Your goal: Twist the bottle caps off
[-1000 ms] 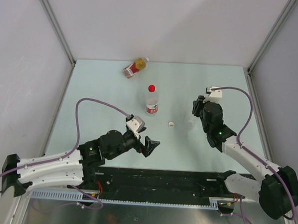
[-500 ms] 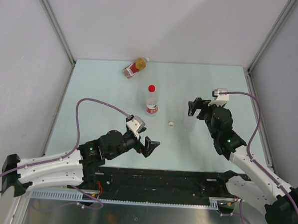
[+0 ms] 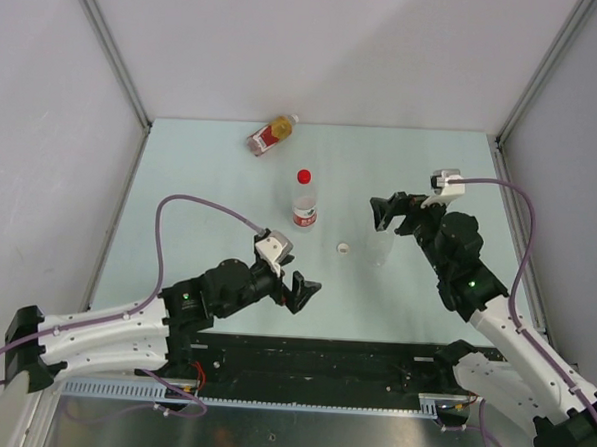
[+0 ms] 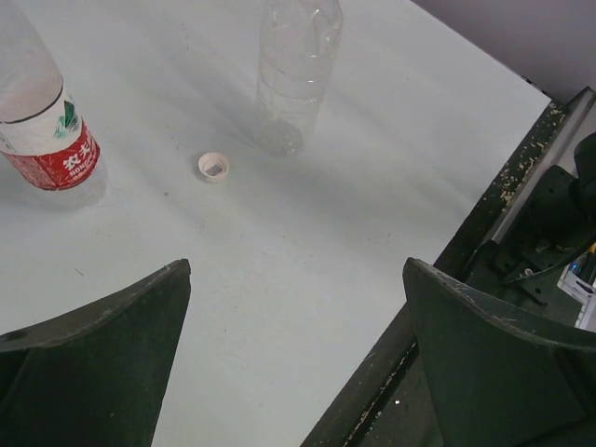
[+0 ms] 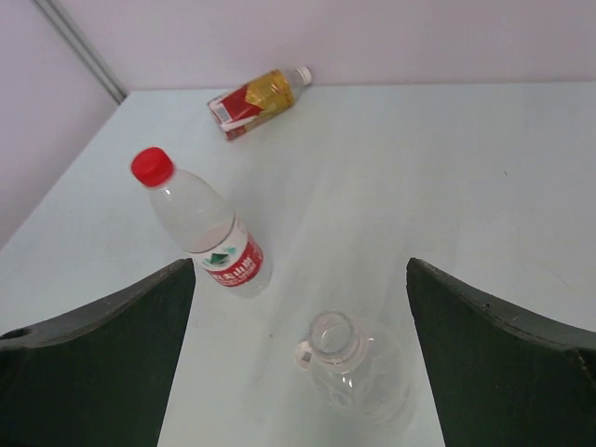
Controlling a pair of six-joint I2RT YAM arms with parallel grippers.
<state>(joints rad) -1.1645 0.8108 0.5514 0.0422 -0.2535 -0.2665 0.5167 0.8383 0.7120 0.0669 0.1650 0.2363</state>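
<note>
The clear unlabelled bottle (image 3: 379, 249) stands upright with an open mouth (image 5: 332, 334). A white cap (image 3: 343, 249) lies on the table beside it (image 4: 213, 167). The labelled bottle (image 3: 303, 206) stands upright with its red cap (image 5: 152, 166) on. Near the back edge the amber bottle (image 3: 271, 134) lies on its side, its white cap (image 5: 300, 74) on. My right gripper (image 3: 387, 215) hangs open above the clear bottle (image 5: 368, 377), holding nothing. My left gripper (image 3: 301, 290) is open and empty, well above the table near the front; the labelled bottle (image 4: 48, 140) and clear bottle (image 4: 294, 74) lie ahead of it.
Grey walls with metal corner posts (image 3: 112, 49) close in the pale table (image 3: 200, 188) on three sides. A black rail (image 3: 321, 360) with the arm bases runs along the near edge (image 4: 521, 186).
My right gripper has gone from shut to wide open, and it has risen, still above the clear bottle. The left arm has barely moved.
</note>
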